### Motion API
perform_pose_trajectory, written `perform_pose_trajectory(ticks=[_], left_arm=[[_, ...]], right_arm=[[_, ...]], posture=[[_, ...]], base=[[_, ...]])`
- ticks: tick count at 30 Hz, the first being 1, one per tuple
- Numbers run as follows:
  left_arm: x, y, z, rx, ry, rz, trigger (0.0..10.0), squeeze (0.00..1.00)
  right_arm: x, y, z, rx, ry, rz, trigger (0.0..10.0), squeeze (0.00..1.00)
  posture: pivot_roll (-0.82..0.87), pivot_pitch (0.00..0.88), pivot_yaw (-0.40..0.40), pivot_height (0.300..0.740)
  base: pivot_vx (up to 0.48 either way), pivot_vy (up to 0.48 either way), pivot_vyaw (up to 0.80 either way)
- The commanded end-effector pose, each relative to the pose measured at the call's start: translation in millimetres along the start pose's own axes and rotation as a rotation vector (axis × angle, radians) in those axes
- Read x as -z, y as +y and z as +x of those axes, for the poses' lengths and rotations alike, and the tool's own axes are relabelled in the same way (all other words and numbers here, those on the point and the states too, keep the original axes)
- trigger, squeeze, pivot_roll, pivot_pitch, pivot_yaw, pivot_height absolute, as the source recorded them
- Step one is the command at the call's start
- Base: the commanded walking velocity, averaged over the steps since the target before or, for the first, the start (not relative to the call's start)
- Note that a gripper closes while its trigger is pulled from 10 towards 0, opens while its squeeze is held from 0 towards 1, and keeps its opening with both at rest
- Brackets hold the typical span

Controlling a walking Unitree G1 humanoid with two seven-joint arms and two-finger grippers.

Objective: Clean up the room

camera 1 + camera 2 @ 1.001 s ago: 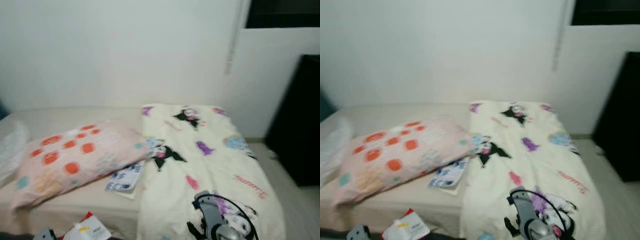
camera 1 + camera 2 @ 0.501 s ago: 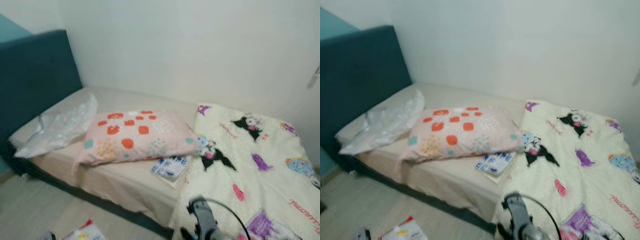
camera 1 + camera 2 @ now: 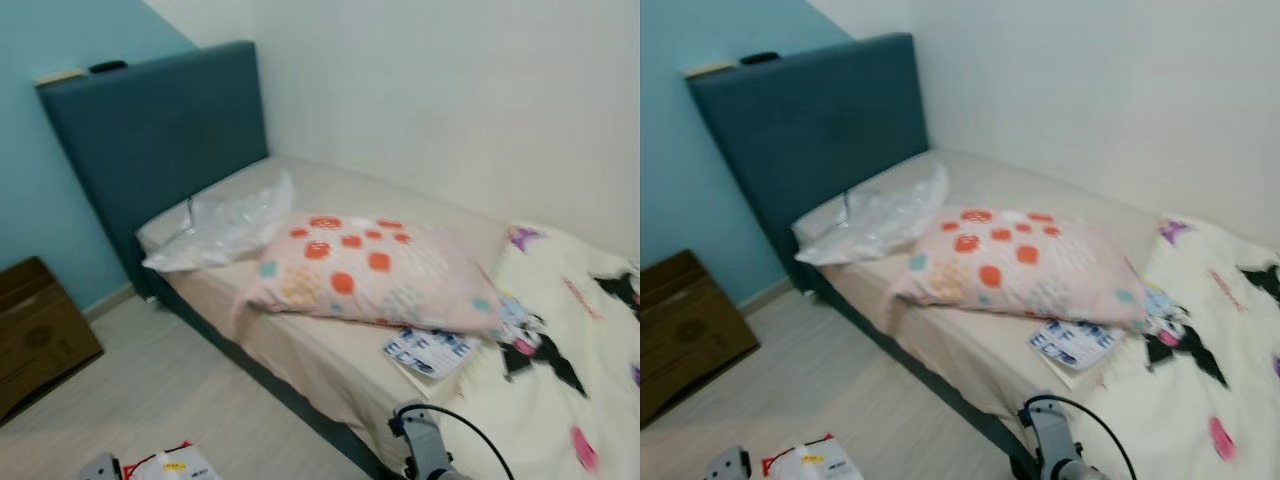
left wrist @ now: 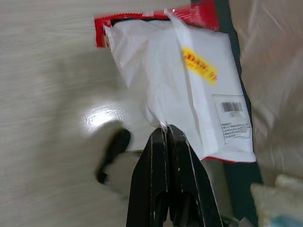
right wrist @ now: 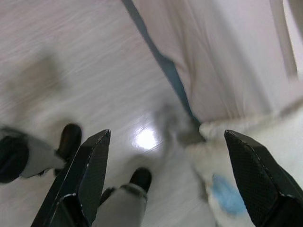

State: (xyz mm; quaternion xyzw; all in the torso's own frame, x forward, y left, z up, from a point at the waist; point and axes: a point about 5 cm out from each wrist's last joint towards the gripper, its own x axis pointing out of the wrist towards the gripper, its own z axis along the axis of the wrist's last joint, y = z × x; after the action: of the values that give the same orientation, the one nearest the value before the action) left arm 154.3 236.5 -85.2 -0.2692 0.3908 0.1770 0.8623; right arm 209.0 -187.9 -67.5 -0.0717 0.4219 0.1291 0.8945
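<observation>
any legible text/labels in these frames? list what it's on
None readable.
Bag in left gripper: yellow label, barcode sticker, print too blurred.
Booklet on the bed: blue print too small.
Blanket: red script blurred.
Cardboard box: a mark, unreadable.

Even bright light; floor [image 5: 147, 138] glare; right wrist view motion-blurred.

Left pincer [image 4: 165, 130]: fingers pressed together, clamping the edge of a white packet [image 4: 189, 85] just ahead of its tips. Right pincer [image 5: 165, 137]: fingers spread wide apart, holding nothing.
</observation>
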Motion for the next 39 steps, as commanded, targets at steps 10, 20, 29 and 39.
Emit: perform_pose_trajectory(ticks=[10,20,29,39], left_arm=[[-0.8,-5.2,1.8,0.014,0.008,0.031,10.0,0.0],[2.5,-5.1,1.3,0.017,0.02,0.036,10.0,0.0],[2.7,-8.4,2.2,0.029,0.023,0.043,10.0,0.0],[5.4,-8.1,1.6,0.03,0.031,0.047,10.0,0.0]], right_arm=[[-11.1,1.0,3.1,0.035,-0.031,0.035,10.0,0.0],[-15.3,3.6,3.2,-0.013,-0.067,0.017,10.0,0.0],[-18.5,5.5,3.8,-0.039,-0.078,0.009,10.0,0.0],[-17.6,2.8,3.3,-0.007,-0.08,0.028,10.0,0.0]], posture=[[-0.01,0.0,-0.021,0.714],[-0.02,0.0,-0.027,0.714],[-0.02,0.0,-0.028,0.714],[-0.02,0.0,-0.024,0.714]], base=[[0.459,0.0,0.08],[0.48,0.0,0.46],[0.48,0.0,0.78],[0.458,0.0,0.77]])
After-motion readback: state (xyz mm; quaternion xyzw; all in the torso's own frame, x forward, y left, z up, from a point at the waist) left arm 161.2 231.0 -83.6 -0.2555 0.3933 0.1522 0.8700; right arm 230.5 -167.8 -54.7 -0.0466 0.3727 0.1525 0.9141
